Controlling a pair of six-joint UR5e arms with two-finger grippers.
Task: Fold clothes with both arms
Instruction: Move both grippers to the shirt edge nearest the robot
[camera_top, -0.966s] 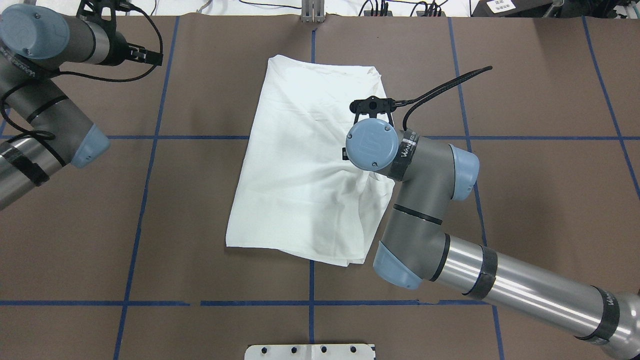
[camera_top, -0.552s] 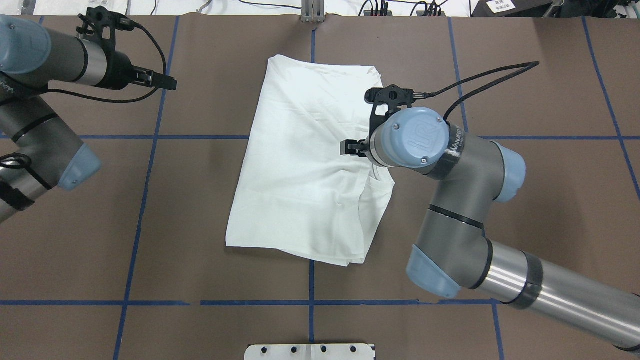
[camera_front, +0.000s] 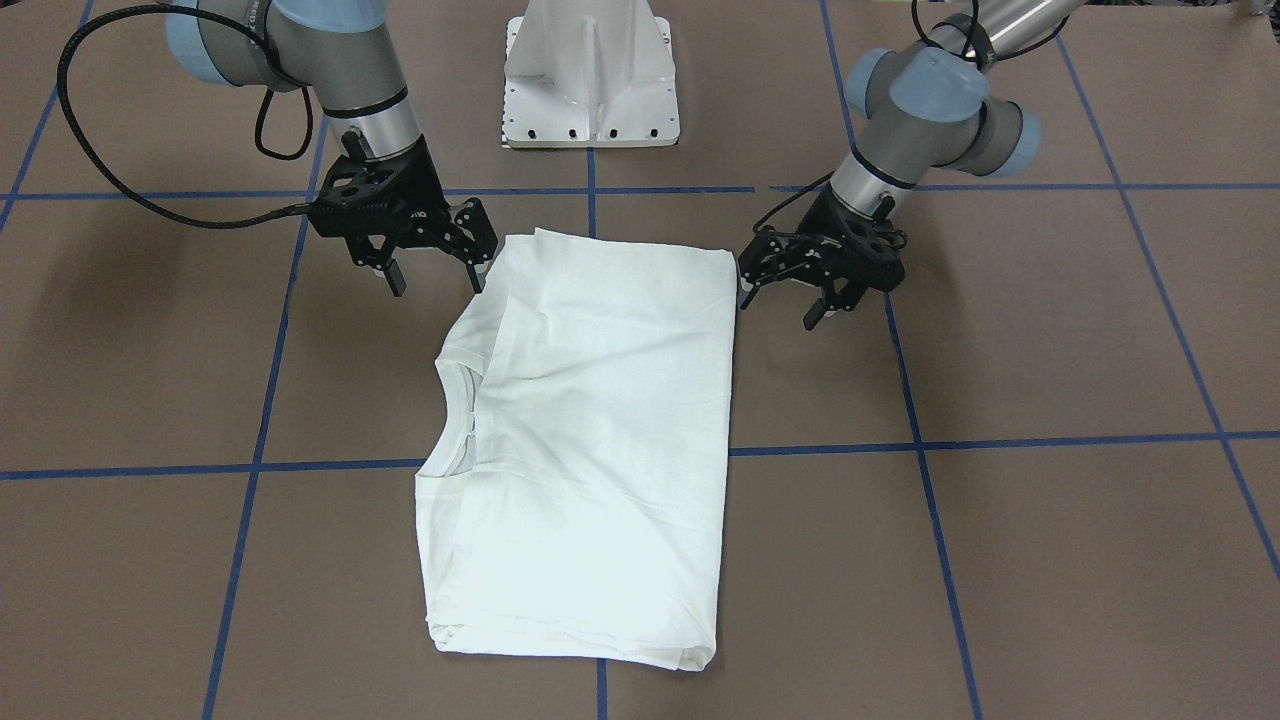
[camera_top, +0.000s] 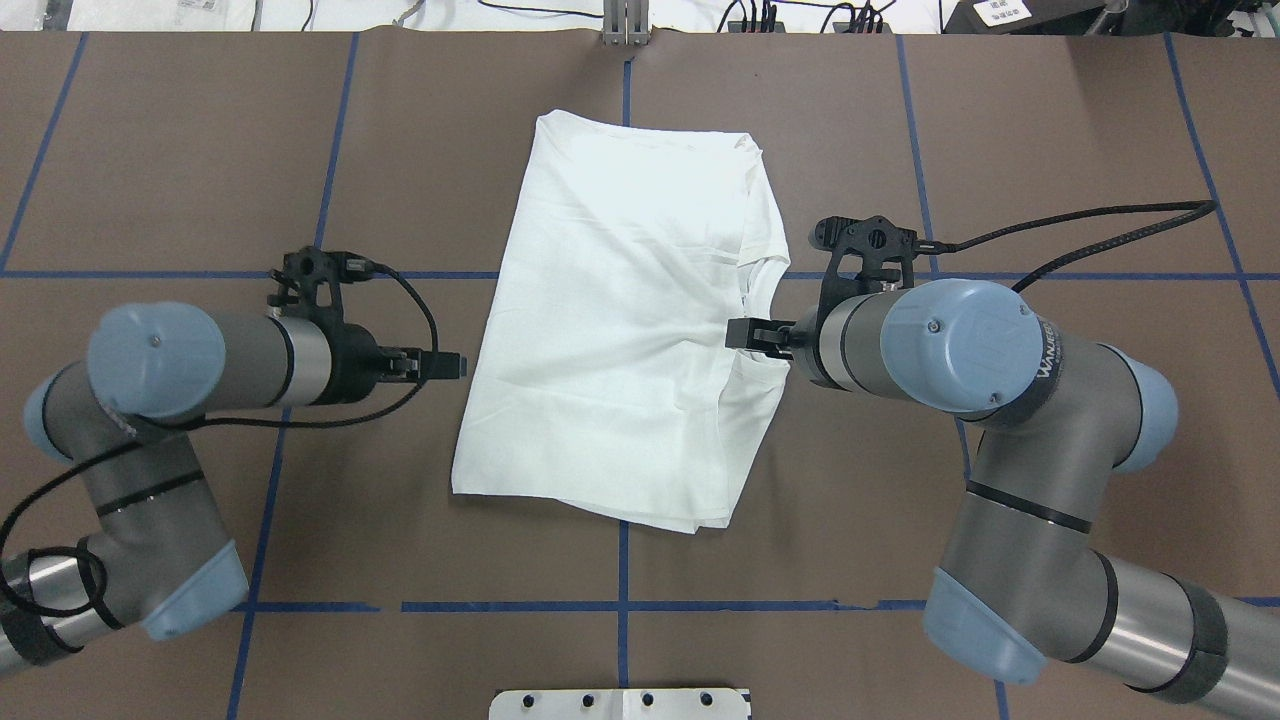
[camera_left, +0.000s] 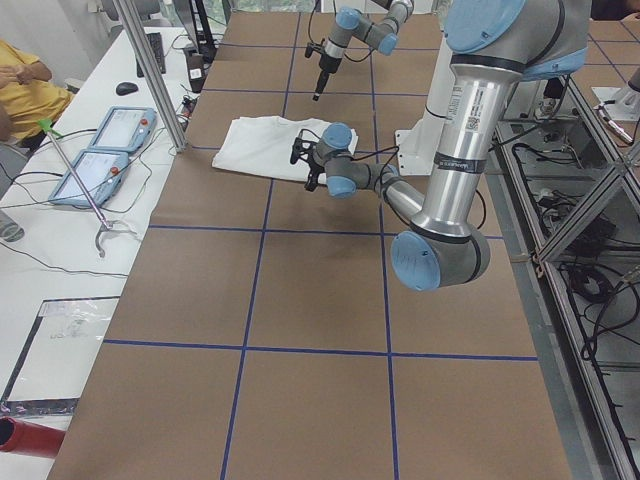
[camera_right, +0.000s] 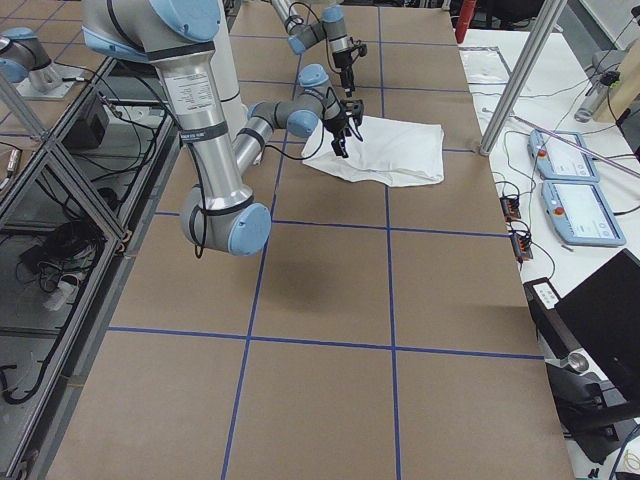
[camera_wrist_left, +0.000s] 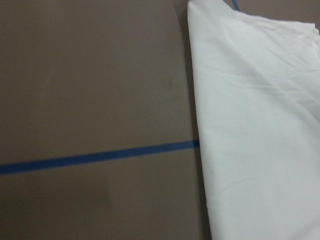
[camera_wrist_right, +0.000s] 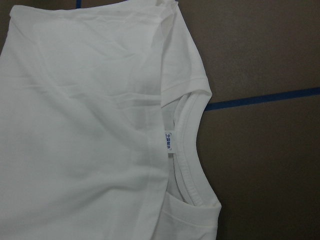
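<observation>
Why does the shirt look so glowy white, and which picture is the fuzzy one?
Overhead exterior view: bright light washes out the T-shirt, so its creases are faint. Front-facing view: soft shadows fall on the table near the right tool and left tool. Left wrist view: fuzzy all over, even the blue tape line. Right wrist view: sharper, the neck label shows.

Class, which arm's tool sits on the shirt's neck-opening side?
The right tool, beside the T-shirt's ribbed neck; the left tool faces the plain folded edge.
</observation>
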